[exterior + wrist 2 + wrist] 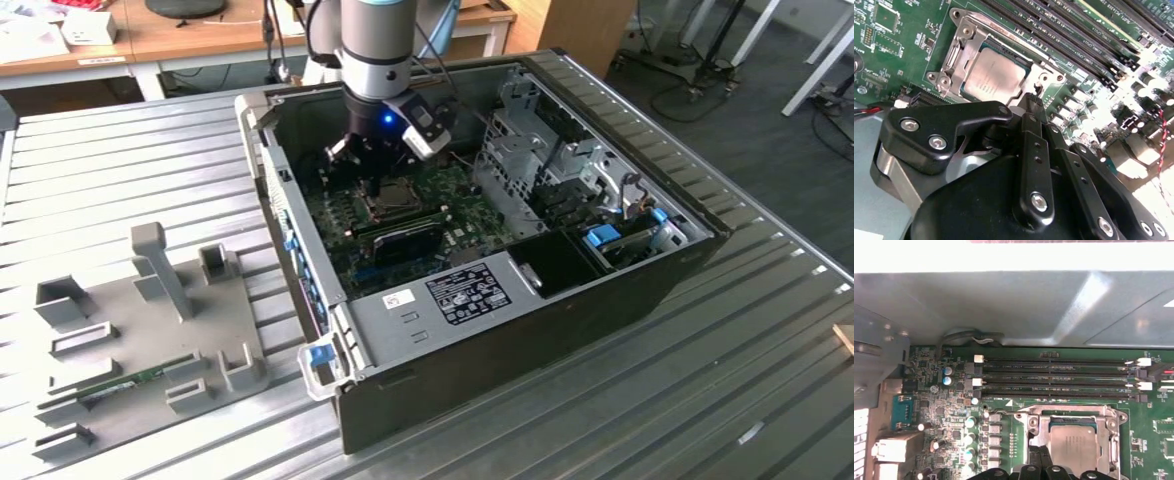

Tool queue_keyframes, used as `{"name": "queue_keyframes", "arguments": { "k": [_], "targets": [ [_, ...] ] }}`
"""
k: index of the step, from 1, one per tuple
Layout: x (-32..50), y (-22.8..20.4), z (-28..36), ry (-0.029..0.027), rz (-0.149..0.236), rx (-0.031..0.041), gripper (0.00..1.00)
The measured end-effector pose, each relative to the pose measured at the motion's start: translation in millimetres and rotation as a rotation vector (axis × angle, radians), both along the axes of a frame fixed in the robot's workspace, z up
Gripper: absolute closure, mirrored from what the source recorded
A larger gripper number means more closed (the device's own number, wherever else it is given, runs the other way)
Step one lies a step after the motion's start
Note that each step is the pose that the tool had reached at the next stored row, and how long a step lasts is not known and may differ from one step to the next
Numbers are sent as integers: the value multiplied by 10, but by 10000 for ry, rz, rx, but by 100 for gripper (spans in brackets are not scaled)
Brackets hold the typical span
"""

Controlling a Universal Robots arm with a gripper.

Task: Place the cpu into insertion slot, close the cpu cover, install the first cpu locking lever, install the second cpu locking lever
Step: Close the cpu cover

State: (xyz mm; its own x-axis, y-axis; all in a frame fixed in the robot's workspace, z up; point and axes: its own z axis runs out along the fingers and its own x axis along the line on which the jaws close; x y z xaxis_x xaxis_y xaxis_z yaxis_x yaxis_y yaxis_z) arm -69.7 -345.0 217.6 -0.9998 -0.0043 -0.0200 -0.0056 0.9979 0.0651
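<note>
The cpu (994,75) lies flat in the insertion slot (394,198) on the green motherboard (461,200). It shows in both wrist views, its silvery top (1071,447) facing up. The cpu cover (961,47) is down around it, its metal frame (1074,411) bordering the chip on all sides. My gripper (1034,102) hangs just above the socket's edge with its black fingers (1034,457) pressed together and nothing between them. In the exterior view the gripper (378,170) reaches down into the open computer case. I cannot tell how the locking levers stand.
Long black memory slots (1054,375) run beside the socket. A metal drive cage (547,160) and the case walls (287,210) close in around the board. On the ribbed metal table, a grey fixture plate (147,330) lies to the exterior view's left.
</note>
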Motion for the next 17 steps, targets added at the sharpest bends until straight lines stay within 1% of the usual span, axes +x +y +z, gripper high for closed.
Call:
{"name": "queue_keyframes", "arguments": {
  "k": [2,8,10,15,17],
  "targets": [
    [0,0,18,1,0,-1,90],
    [5,0,19,2,2,-1,90],
    [40,0,19,1,1,-1,90],
    [166,0,19,0,1,0,90],
    [199,0,19,1,1,-1,90]
  ]
}}
